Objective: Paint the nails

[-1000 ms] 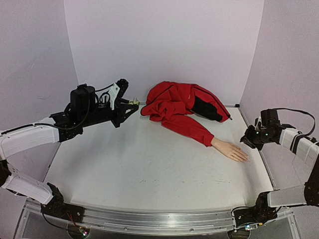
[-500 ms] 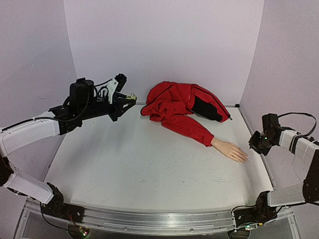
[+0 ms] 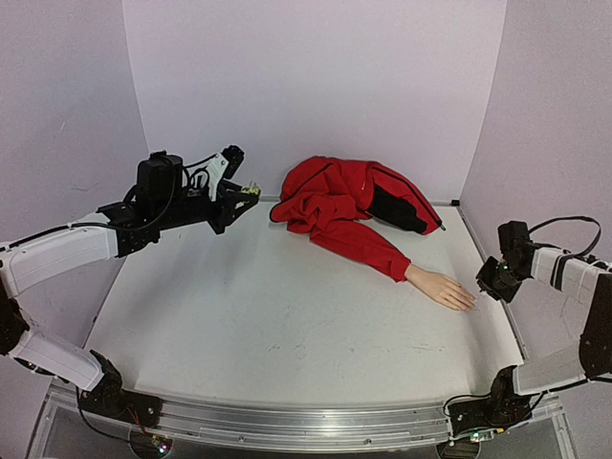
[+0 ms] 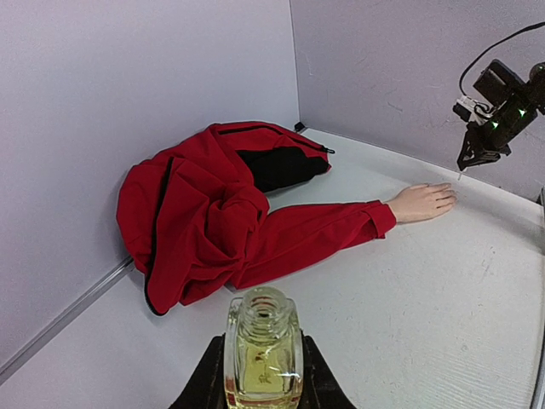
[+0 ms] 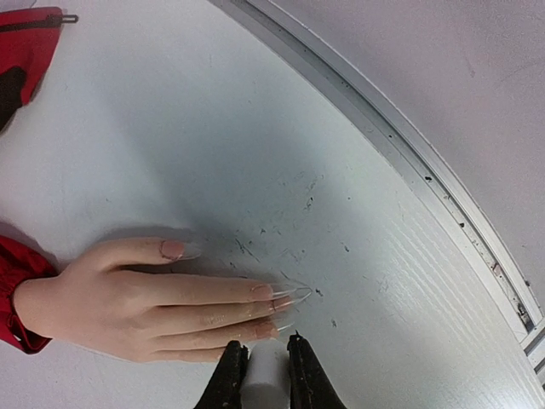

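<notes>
Red fabric marks where the work lies: the crumpled red jacket [image 3: 335, 203] sits at the back of the white table [image 3: 287, 325]. From its outstretched sleeve the pale skin-coloured mannequin hand [image 5: 145, 302] lies flat, palm down, near the right rail. Its nails [image 5: 266, 291] carry long clear tips that point towards the right gripper [image 5: 262, 368]. We judge the chief hazard to be a poor descent: the tool hangs just beside the lower fingers, so a slight drift could smear polish on the skin or the tabletop, and a firm push might nudge the hand aside. The other hazard is across the table, where the left gripper [image 4: 262, 388] holds the small clear glass bottle of yellowish liquid [image 4: 262, 345] uncapped, and any tilt could spill it. Its jaws are clamped on the bottle's sides. The right jaws are pressed nearly together on a white cylindrical stub [image 5: 266, 375], which we take for the brush handle; the bristles we cannot make out.
</notes>
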`<move>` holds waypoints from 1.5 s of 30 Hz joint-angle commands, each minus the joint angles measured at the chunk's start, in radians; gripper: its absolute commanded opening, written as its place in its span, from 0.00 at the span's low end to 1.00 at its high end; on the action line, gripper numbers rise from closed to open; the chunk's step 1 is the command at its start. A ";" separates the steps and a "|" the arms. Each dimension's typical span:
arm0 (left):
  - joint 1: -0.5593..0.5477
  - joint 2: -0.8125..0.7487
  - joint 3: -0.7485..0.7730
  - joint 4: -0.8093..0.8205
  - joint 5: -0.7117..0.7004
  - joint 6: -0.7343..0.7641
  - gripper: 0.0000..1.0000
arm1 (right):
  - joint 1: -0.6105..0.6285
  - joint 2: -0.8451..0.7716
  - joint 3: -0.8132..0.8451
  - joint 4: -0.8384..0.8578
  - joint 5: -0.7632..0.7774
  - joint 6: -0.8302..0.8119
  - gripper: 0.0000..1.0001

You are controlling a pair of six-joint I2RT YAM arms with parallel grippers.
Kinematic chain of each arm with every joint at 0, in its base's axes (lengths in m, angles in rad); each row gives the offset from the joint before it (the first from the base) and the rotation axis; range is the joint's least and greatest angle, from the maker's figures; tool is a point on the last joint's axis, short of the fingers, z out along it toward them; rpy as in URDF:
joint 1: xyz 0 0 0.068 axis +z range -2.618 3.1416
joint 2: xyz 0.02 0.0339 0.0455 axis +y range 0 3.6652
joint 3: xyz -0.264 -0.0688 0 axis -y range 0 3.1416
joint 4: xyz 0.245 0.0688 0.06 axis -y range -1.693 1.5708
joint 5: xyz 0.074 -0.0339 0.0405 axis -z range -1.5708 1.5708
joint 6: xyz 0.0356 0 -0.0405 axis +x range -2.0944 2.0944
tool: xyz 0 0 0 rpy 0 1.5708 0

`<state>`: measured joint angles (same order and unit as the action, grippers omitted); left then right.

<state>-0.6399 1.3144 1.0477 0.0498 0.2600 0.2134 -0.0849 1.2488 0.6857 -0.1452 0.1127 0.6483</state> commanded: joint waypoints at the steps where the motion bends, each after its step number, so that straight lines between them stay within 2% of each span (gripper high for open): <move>1: 0.011 -0.013 0.025 0.049 0.017 0.018 0.00 | -0.006 0.002 -0.010 -0.005 0.036 -0.007 0.00; 13: 0.015 -0.019 0.023 0.050 0.019 0.016 0.00 | -0.009 0.012 -0.030 0.091 0.023 -0.052 0.00; 45: 0.022 -0.018 0.027 0.051 0.030 0.013 0.00 | -0.009 0.080 -0.043 0.135 0.005 -0.063 0.00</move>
<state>-0.6270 1.3140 1.0477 0.0509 0.2699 0.2138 -0.0895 1.3281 0.6472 -0.0010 0.1043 0.5903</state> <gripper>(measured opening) 0.208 0.153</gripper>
